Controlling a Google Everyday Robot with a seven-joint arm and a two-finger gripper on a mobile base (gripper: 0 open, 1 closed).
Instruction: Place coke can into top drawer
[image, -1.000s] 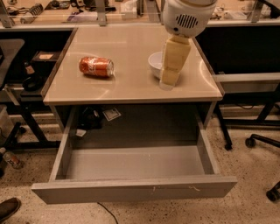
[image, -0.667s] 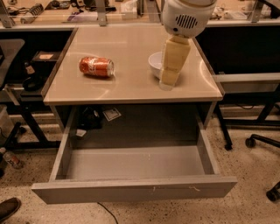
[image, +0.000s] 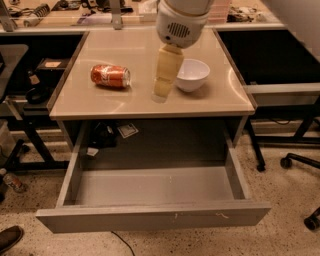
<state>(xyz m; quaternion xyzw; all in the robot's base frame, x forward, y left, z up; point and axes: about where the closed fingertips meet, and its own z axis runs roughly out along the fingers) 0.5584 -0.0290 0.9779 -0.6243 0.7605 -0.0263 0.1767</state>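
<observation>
- Since the earlier frame the gripper (image: 161, 91) has slid left across the middle of the frame, uncovering the white bowl (image: 192, 75) it had stood in front of; the can and the drawer have not stirred.
- Nearest, along the bottom of the frame, the top drawer (image: 150, 216) stands pulled fully out, its grey floor bare in front and ready to receive.
- Above it, the beige tabletop (image: 125, 104) carries everything else.
- At centre frame the gripper hangs tip-down just over the tabletop, holding nothing; whether it is clenched or released cannot be told.
- Left of it, a little apart, the coke can (image: 110, 76) lies on its side, one silver end facing the gripper.
- Right of the gripper the bowl sits near, not touching.
- The step in hand looks like the reach for the can. Done well, the gripper should travel further left, keep clear of the bowl, and close across the can's round body, not its ends, low enough that the dented wall does not roll away.
- A firm, centred hold matters before the lift out over the table's front edge.
</observation>
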